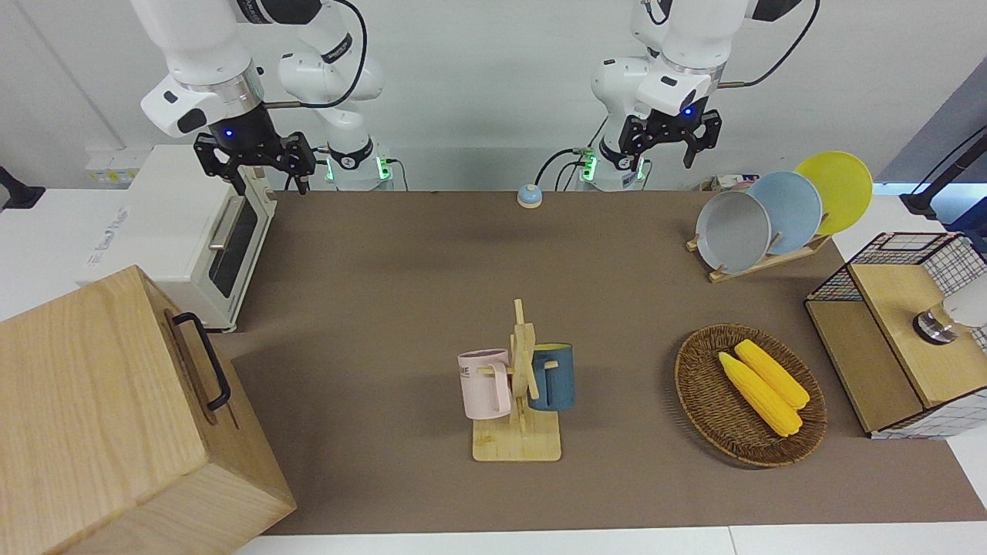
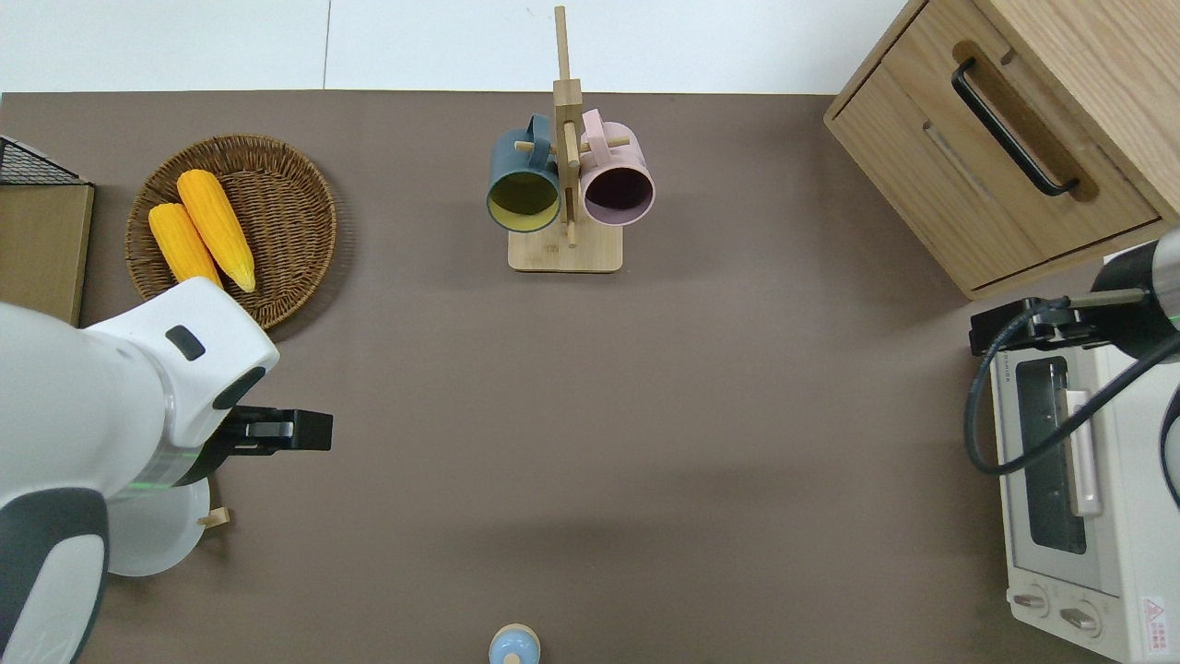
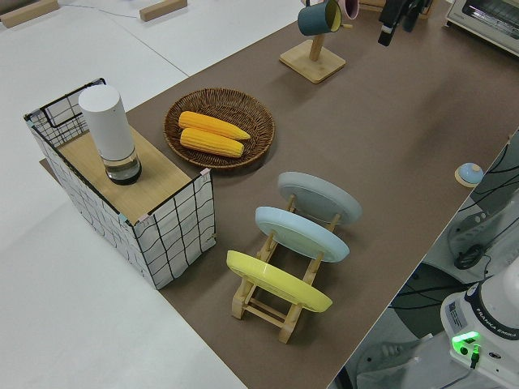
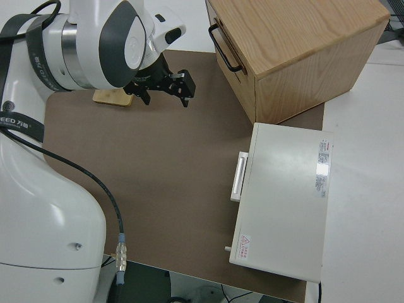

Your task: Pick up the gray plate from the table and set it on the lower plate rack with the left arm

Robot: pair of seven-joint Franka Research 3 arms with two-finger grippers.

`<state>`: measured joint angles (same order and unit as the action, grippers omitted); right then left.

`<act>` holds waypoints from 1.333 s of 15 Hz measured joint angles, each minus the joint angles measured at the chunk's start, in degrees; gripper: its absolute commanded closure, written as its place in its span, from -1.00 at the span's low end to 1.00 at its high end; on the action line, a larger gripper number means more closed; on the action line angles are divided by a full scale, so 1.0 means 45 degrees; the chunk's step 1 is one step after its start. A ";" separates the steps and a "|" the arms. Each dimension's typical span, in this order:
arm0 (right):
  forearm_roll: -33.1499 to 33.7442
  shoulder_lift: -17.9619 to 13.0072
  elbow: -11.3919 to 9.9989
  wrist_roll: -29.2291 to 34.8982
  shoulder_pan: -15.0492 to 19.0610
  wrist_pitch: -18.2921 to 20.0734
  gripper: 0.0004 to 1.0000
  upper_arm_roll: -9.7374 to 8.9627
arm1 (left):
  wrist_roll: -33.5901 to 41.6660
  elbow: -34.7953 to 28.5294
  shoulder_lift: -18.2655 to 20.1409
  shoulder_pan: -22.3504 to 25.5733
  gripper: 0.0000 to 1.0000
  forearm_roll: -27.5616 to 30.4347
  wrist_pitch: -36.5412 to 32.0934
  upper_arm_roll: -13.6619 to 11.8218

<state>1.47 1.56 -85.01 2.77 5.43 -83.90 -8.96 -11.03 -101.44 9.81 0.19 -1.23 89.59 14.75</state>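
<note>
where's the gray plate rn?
Front view: the gray plate stands in the lower plate rack, beside the light-blue plate, at the left arm's end of the table.

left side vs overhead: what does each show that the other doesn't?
Left side only: the gray plate, light-blue plate and yellow plate slotted in the lower plate rack, plus the wire crate. Overhead only: the wooden cabinet; there the left arm covers the rack, with only a pale plate edge showing. Both: the corn basket, mug stand and bell.
</note>
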 measured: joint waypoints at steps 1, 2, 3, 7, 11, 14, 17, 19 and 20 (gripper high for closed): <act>0.0000 0.0000 0.0000 0.0000 0.0000 0.0000 -0.97 0.0000 | 0.0046 0.0001 -0.0102 0.0048 -1.00 0.0004 0.0139 -0.0003; 0.0000 0.0000 0.0000 0.0000 0.0000 0.0000 -0.97 0.0000 | 0.0072 0.0013 -0.0180 0.0060 -1.00 0.0004 0.0277 -0.0013; 0.0000 0.0000 0.0000 0.0000 0.0000 0.0000 -0.97 0.0000 | 0.0080 0.0023 -0.0219 0.0060 -1.00 0.0004 0.0399 -0.0014; 0.0000 0.0000 0.0000 0.0000 0.0000 0.0000 -0.97 0.0000 | 0.0160 0.0052 -0.0258 0.0211 -1.00 0.0010 0.0653 -0.0228; 0.0000 0.0000 0.0000 0.0000 0.0000 0.0000 -0.97 0.0000 | 0.1253 0.0054 -0.0385 -0.0585 -1.00 0.0056 0.0690 -0.1686; 0.0000 0.0000 0.0000 0.0000 0.0000 0.0000 -0.97 0.0000 | 0.2564 0.0056 -0.0454 -0.0837 -1.00 0.0113 0.0739 -0.2338; 0.0000 0.0000 0.0000 0.0000 0.0000 0.0000 -0.97 0.0000 | 0.3000 0.0148 -0.0606 -0.1003 -1.00 0.0166 0.0839 -0.2591; 0.0000 0.0000 0.0000 0.0000 0.0000 0.0000 -0.97 0.0000 | 0.2999 0.0177 -0.0646 -0.1275 -1.00 0.0167 0.0850 -0.2681; 0.0000 0.0000 0.0000 0.0000 0.0000 0.0000 -0.97 0.0000 | 0.2998 0.0177 -0.0648 -0.1347 -1.00 0.0167 0.0850 -0.2693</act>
<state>1.47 1.56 -85.01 2.77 5.43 -83.90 -8.96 2.46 -100.64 6.90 -5.87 -0.48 93.41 2.63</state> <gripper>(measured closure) 0.013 0.000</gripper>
